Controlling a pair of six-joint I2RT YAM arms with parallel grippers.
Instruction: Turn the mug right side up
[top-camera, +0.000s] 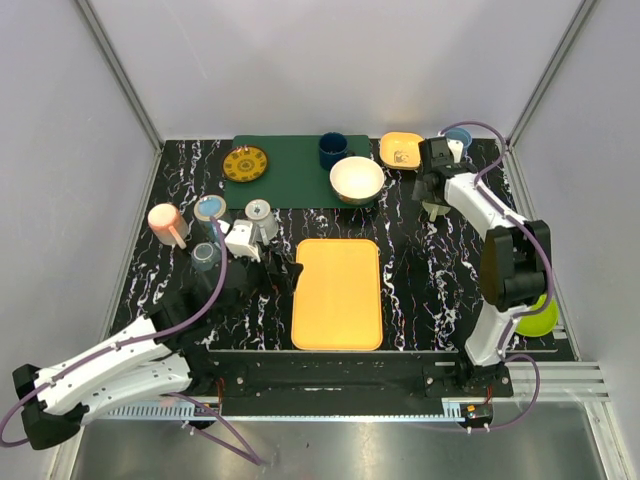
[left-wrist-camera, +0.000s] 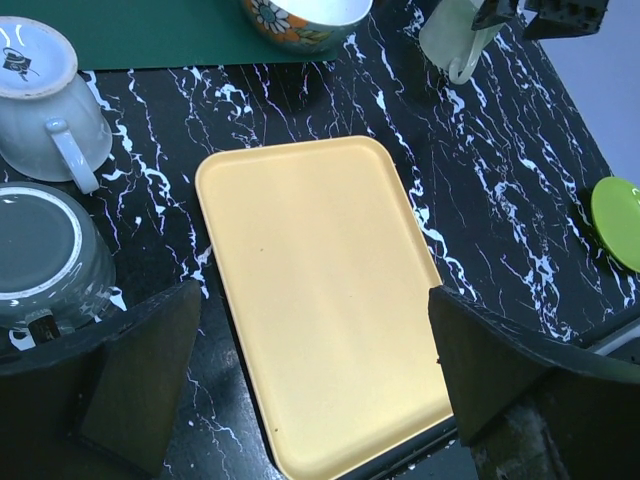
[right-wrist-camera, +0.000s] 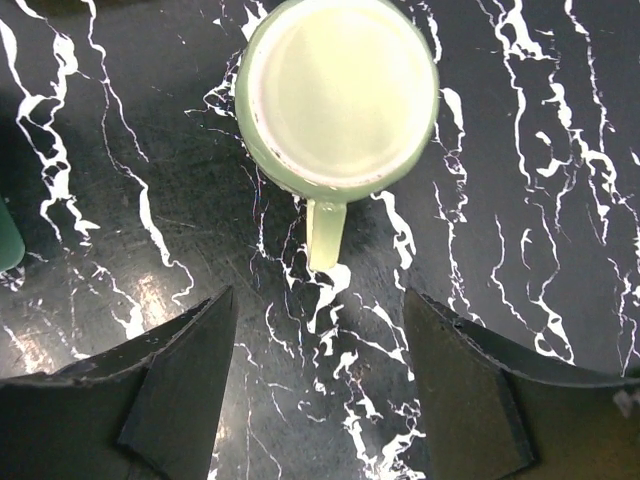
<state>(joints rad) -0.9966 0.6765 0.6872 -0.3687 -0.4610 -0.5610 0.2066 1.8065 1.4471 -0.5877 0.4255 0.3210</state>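
Observation:
A pale green mug stands on the black marbled table, its handle pointing toward my right gripper. Its top face looks flat with a white ring, so it seems to be bottom up. The right gripper is open and empty, hovering just above and behind the mug, with the handle lined up with the gap between the jaws. From above, the mug peeks out under the right gripper. It also shows in the left wrist view. My left gripper is open and empty over the yellow tray.
Left of the tray stand a white mug, a grey mug, a pink cup and more cups. A green mat holds a yellow plate, a dark blue mug and a bowl. A lime plate lies right.

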